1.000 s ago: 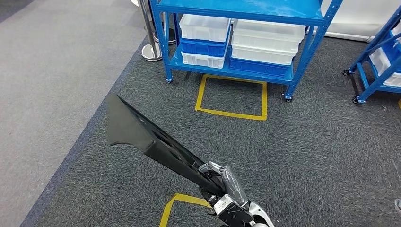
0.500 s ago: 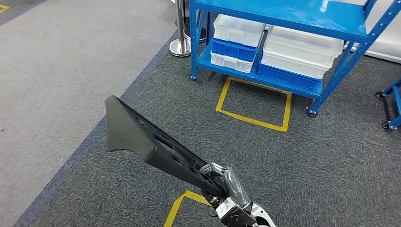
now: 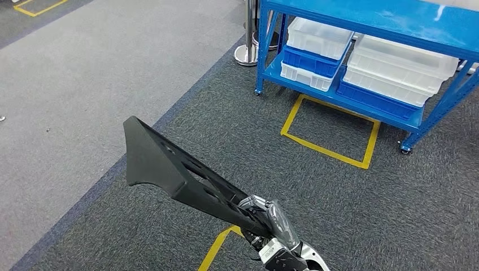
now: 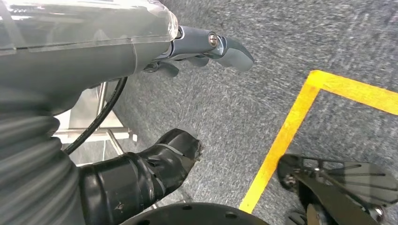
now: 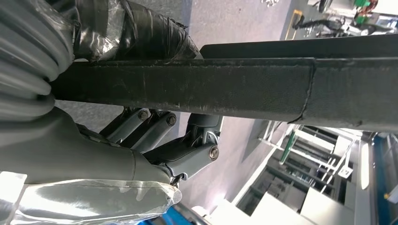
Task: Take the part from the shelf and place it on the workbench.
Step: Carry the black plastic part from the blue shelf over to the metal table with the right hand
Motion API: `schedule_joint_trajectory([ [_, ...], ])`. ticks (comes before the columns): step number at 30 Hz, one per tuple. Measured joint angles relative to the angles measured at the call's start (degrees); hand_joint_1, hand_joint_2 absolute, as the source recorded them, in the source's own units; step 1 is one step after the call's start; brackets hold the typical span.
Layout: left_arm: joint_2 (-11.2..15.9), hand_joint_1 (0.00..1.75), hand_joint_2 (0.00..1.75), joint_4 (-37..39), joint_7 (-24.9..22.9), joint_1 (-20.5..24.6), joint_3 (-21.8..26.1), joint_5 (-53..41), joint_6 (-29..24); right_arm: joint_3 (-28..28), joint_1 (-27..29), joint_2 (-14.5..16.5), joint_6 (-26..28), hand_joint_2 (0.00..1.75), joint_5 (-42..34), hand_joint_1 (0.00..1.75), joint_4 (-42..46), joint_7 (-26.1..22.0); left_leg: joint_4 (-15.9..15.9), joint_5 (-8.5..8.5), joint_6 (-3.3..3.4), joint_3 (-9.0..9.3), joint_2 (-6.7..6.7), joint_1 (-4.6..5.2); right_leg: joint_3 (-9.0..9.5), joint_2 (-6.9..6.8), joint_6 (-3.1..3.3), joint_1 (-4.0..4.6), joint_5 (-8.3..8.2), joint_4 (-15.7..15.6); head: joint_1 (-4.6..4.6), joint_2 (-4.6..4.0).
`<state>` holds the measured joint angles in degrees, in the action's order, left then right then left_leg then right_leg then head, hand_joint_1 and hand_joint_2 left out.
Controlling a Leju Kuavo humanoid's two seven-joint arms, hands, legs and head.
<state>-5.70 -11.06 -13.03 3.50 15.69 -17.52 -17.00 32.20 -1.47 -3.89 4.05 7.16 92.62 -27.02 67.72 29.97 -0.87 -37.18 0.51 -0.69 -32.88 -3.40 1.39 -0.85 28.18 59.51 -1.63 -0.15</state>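
The right hand [image 3: 270,221] grips the narrow end of a long black part [image 3: 169,169], fingers wrapped around it; the part juts up and away to the left over the dark grey carpet [image 3: 339,203], widening to a flat, flared end. In the right wrist view the same black part [image 5: 234,84] runs across the frame as a thick dark bar with the right hand's fingers [image 5: 187,150] curled under it. The left hand [image 4: 202,47] hangs above the carpet with nothing in it, its fingers loosely extended and apart.

On the floor, a yellow tape square [image 3: 330,131] lies in front of a blue shelf [image 3: 361,17], whose lower level holds white and blue bins [image 3: 316,51] stacked side by side. A chrome stanchion base [image 3: 247,53] stands just left of the shelf. A lighter grey floor strip [image 3: 85,73] borders the carpet on the left.
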Motion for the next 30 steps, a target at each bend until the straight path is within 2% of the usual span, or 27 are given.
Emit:
schedule_joint_trajectory([
  [2,0.03,0.0,1.75,0.0,0.03,0.19,0.0,-0.11,0.0,0.01,0.01,-0.01,0.28,1.75,0.05,1.75,0.25,-0.01,-6.97,-2.34,0.69,3.62,1.95,0.45,0.14,-0.98,-0.34,0.27,0.14,0.05,-0.02,0.0],
  [3,0.04,0.0,1.75,0.0,0.04,0.29,0.0,-0.17,0.01,0.02,0.01,-0.02,0.41,1.75,0.07,1.75,0.35,-0.01,-8.76,-2.7,1.07,4.41,2.56,0.67,0.2,-1.41,-0.6,0.4,0.19,0.05,-0.03,0.0],
  [4,0.04,0.0,1.75,0.0,0.04,0.33,0.0,-0.22,0.01,0.03,0.02,-0.03,0.5,1.75,0.08,1.75,0.42,-0.01,-9.29,-2.61,1.39,4.47,2.56,0.88,0.28,-1.84,-0.89,0.48,0.2,0.0,-0.04,0.0],
  [6,0.03,0.0,1.75,0.01,0.01,0.2,-0.01,-0.26,0.03,0.06,0.0,-0.05,0.56,1.75,0.11,1.75,0.55,0.0,-9.7,-2.98,2.03,4.54,1.49,0.73,0.59,-2.31,-1.55,0.45,0.3,-0.08,-0.05,0.0],
  [8,0.05,0.0,1.75,0.02,-0.17,0.08,-0.01,-0.27,0.04,0.08,-0.02,-0.08,0.58,1.75,0.14,1.75,0.74,-0.04,-10.41,-3.54,2.73,4.97,0.5,0.36,0.0,-0.52,-2.13,0.29,1.93,1.9,-0.1,0.0],
  [10,0.09,0.0,1.75,0.02,-0.4,0.16,0.0,-0.28,0.05,0.08,0.13,-0.16,0.6,1.75,0.14,1.75,0.83,-0.06,-10.64,-3.88,3.16,5.04,-0.48,0.23,-2.75,2.07,-2.41,0.1,5.42,7.99,-0.15,0.0],
  [11,0.11,0.0,1.75,0.02,-0.5,0.2,0.0,-0.29,0.07,0.08,0.29,-0.24,0.62,1.75,0.14,1.75,0.84,-0.04,-10.59,-3.94,3.26,4.96,-1.04,0.25,-4.47,2.66,-2.47,0.06,6.93,11.53,-0.17,0.0],
  [12,0.12,0.0,1.75,0.02,-0.6,0.21,0.0,-0.32,0.09,0.08,0.43,-0.33,0.63,1.75,0.15,1.75,0.84,-0.02,-10.52,-3.94,3.27,4.91,-1.68,0.27,-5.75,2.93,-2.53,0.04,7.5,13.99,-0.17,0.0],
  [13,0.12,0.0,1.75,0.02,-0.69,0.2,0.0,-0.36,0.1,0.08,0.54,-0.4,0.66,1.75,0.16,1.75,0.84,-0.01,-10.41,-3.91,3.25,4.89,-2.38,0.26,-6.18,3.06,-2.56,0.01,6.91,14.54,-0.17,0.0],
  [14,0.13,0.0,1.75,0.02,-0.75,0.19,0.0,-0.39,0.11,0.08,0.56,-0.44,0.68,1.75,0.17,1.75,0.84,-0.01,-10.23,-3.84,3.18,4.89,-3.09,0.23,-5.66,3.22,-2.56,-0.06,5.31,13.04,-0.18,0.0],
  [15,0.12,0.0,1.75,0.01,-0.79,0.19,0.0,-0.44,0.13,0.08,0.56,-0.45,0.7,1.75,0.19,1.75,0.85,0.0,-9.97,-3.72,3.03,4.89,-3.8,0.2,-4.26,3.64,-2.51,-0.18,3.04,9.74,-0.18,0.0],
  [16,0.11,0.0,1.75,0.01,-0.82,0.17,0.0,-0.48,0.15,0.08,0.54,-0.46,0.73,1.75,0.22,1.75,0.85,0.0,-9.67,-3.55,2.83,4.8,-4.45,0.19,-2.67,4.71,-2.4,-0.32,1.37,6.18,-0.18,0.0],
  [17,0.12,0.0,1.75,0.01,-0.83,0.19,0.0,-0.53,0.17,0.08,0.56,-0.47,0.77,1.75,0.27,1.75,0.88,-0.01,-9.29,-3.39,2.57,4.59,-5.07,0.25,-1.42,5.74,-2.29,-0.42,0.29,3.24,-0.16,0.0],
  [18,0.12,0.0,1.75,0.01,-0.82,0.2,-0.01,-0.59,0.19,0.08,0.6,-0.49,0.83,1.75,0.35,1.75,0.92,-0.01,-9.02,-3.31,2.25,4.31,-5.61,0.25,-0.69,6.52,-2.16,-0.47,-0.11,1.45,-0.16,0.0],
  [19,0.12,0.0,1.75,0.02,-0.8,0.16,-0.01,-0.64,0.2,0.08,0.64,-0.5,0.93,1.75,0.46,1.75,0.96,-0.01,-8.92,-3.32,1.9,4.03,-6.11,0.22,-0.54,6.91,-1.96,-0.4,0.11,0.94,-0.15,0.0],
  [21,0.16,0.0,1.75,0.02,-0.77,0.0,-0.02,-0.74,0.22,0.09,0.63,-0.51,1.19,1.75,0.67,1.75,1.09,-0.02,-8.98,-3.42,1.16,3.68,-6.77,0.01,-0.45,5.92,-1.32,-0.31,-0.11,0.59,-0.16,0.0],
  [23,0.25,0.0,1.75,0.02,-0.72,-0.08,-0.02,-0.83,0.28,0.11,0.58,-0.48,1.45,1.75,0.78,1.75,1.23,-0.02,-7.34,-2.3,0.56,2.85,-5.08,0.02,-0.12,4.72,-0.49,-0.44,-0.34,0.06,-0.04,0.0],
  [25,0.28,0.0,1.75,0.01,-0.65,0.11,-0.03,-0.93,0.38,0.14,0.64,-0.46,1.61,1.75,0.81,1.75,1.34,-0.01,-1.56,0.83,0.09,0.04,-2.39,0.01,0.02,3.32,0.03,-0.42,-0.37,-0.22,0.13,0.0],
  [27,0.28,0.0,1.75,0.0,-0.6,0.25,-0.04,-1.09,0.54,0.15,0.77,-0.46,1.64,1.75,0.84,1.75,1.38,-0.01,5.15,3.48,-0.27,-3.28,-1.32,-0.12,-0.04,1.81,0.21,-0.25,-0.28,-0.19,0.18,0.0],
  [28,0.28,0.0,1.75,0.01,-0.59,0.21,-0.04,-1.17,0.63,0.16,0.83,-0.46,1.65,1.75,0.85,1.75,1.38,-0.01,6.45,3.49,-0.36,-3.9,-1.09,-0.14,-0.04,1.11,0.22,-0.21,-0.22,-0.17,0.18,0.0],
  [29,0.3,0.0,1.75,0.01,-0.58,0.13,-0.04,-1.22,0.7,0.18,0.84,-0.46,1.65,1.75,0.87,1.75,1.38,-0.01,5.43,2.39,-0.35,-3.31,-0.86,-0.15,0.01,0.49,0.18,-0.19,-0.16,-0.16,0.18,0.0],
  [30,0.32,0.0,1.75,0.01,-0.58,0.06,-0.04,-1.27,0.76,0.2,0.84,-0.46,1.65,1.75,0.88,1.75,1.39,-0.01,2.27,0.5,-0.23,-1.61,-0.42,-0.13,0.13,-0.09,0.09,-0.19,-0.08,-0.15,0.18,0.0],
])
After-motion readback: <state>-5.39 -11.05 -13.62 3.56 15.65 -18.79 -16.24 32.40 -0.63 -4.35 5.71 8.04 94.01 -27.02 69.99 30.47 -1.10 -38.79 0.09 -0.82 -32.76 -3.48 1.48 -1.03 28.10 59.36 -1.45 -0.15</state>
